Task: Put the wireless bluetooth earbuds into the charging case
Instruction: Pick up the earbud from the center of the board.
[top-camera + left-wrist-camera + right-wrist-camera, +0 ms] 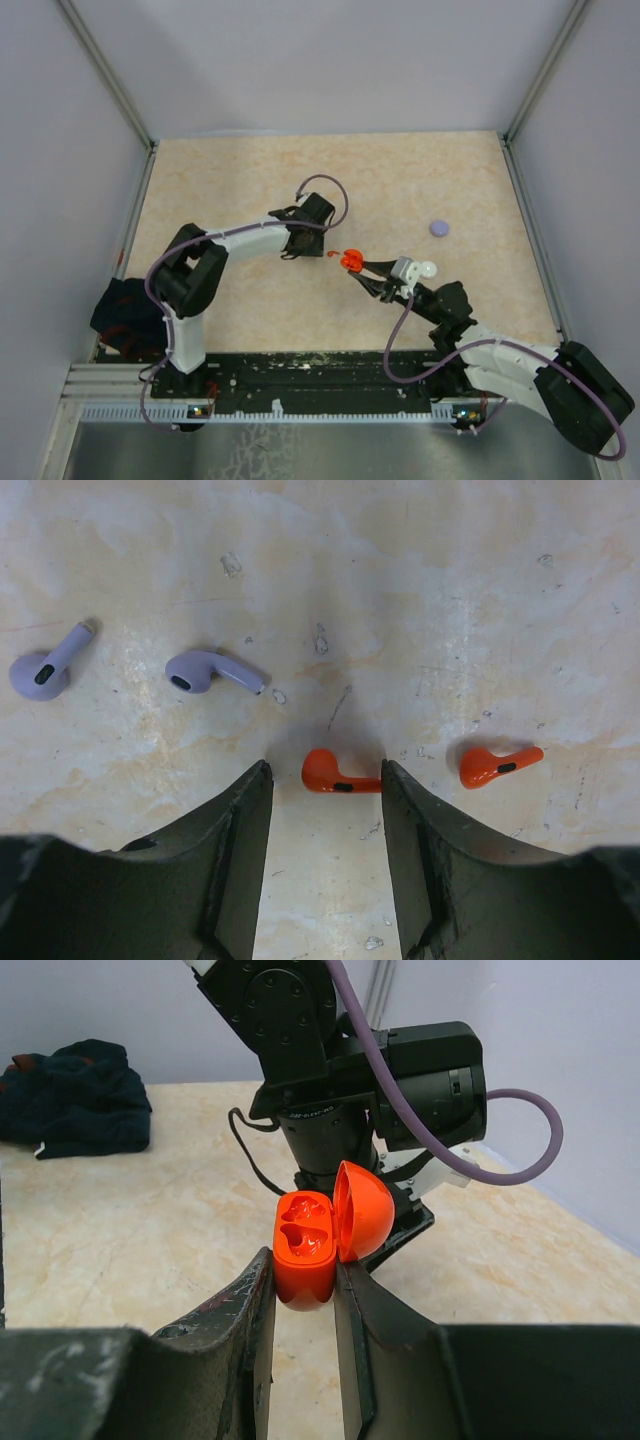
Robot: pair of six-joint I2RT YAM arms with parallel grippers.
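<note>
Closest to the lens in the left wrist view are the two dark fingers (235, 850) of the left pincer (323, 777), spread apart and released. Seen from above, a dark cloth (125, 315) lies bunched at the far left edge of the pale marbled counter (420, 600). Beyond the fingers, four earbuds lie on that counter in a loose row. At the left of the wrist view is a greyish-purple earbud (42, 668), stem pointing up and right. Near it lies a second greyish-purple earbud (205, 670), stem toward the right. Next comes a red earbud (335, 776), lying between the fingertips. Its stem tip reaches the edge of the right-hand finger, but whether they touch I cannot tell. Just past that finger lies the other red earbud (495, 765). Further right, the right pincer (302, 1272) is clenched on the red charging case (303, 1250), held upright with its lid (360, 1210) swung open, showing two moulded sockets. The left arm (330, 1070) stands close behind it. A small purple disc (439, 228) sits on the counter well to the right
</note>
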